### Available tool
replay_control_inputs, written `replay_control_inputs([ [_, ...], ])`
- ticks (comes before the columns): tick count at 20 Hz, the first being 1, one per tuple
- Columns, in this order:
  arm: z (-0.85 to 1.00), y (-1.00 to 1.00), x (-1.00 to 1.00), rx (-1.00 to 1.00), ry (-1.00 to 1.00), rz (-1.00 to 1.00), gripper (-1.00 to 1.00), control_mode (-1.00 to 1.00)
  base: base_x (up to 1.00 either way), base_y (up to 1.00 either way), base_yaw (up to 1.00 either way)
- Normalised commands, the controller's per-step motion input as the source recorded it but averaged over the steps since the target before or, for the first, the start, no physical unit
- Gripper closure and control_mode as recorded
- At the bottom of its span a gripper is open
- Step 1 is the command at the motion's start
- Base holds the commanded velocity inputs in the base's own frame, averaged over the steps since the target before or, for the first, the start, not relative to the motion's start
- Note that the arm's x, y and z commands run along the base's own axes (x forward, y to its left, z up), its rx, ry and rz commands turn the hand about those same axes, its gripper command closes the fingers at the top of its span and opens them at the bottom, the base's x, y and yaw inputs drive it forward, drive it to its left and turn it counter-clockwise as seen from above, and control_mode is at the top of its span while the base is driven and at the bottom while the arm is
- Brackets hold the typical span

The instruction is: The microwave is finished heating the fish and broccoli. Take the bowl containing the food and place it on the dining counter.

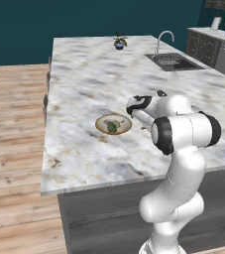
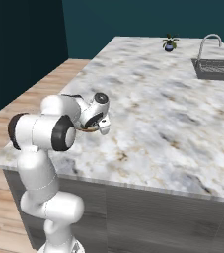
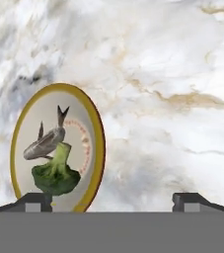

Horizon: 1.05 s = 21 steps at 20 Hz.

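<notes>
The bowl [image 1: 113, 124] is seen standing on the marble desk [image 1: 84, 79], near the middle of the left base view, just to the left of the robot's white wrist. In the hand view the bowl [image 3: 59, 153] is placed at the lower left of the frame, and the grey fish [image 3: 45, 142] is seen lying in it with the green broccoli [image 3: 56, 174] just below it, the two touching. The two fingers are seen spread wide at the bottom edge of the hand view, the left fingertip [image 3: 34, 201] at the bowl's lower rim and the right one well apart over bare marble; nothing is held between them. In the right base view the gripper [image 2: 99, 127] is found at the left of centre, low over the desktop, well in from its near edge. A sink [image 1: 174, 61] with a curved faucet [image 1: 162, 39] is set in the upper right of the left base view, and a small potted plant [image 1: 119, 41] is seen at the desk's far edge.
</notes>
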Motion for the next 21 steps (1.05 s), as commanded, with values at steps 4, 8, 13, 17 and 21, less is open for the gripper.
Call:
replay_control_inputs([
  [4, 1.00, 0.01, -1.00, 0.00, -0.01, -0.04, -1.00, -1.00, 0.00, 0.00, 0.00],
  [8, 0.94, 0.35, -1.00, -0.06, -0.05, 0.00, -1.00, -1.00, 0.00, 0.00, 0.00],
  [13, 0.57, 0.69, -1.00, -0.23, -0.14, 0.02, -1.00, -1.00, 0.00, 0.00, 0.00],
  [17, 0.05, 0.81, -1.00, -0.33, -0.26, 0.01, -1.00, -1.00, 0.00, 0.00, 0.00],
  [21, 0.00, 0.68, -1.00, -0.27, -0.34, 0.09, -1.00, -1.00, 0.00, 0.00, 0.00],
])
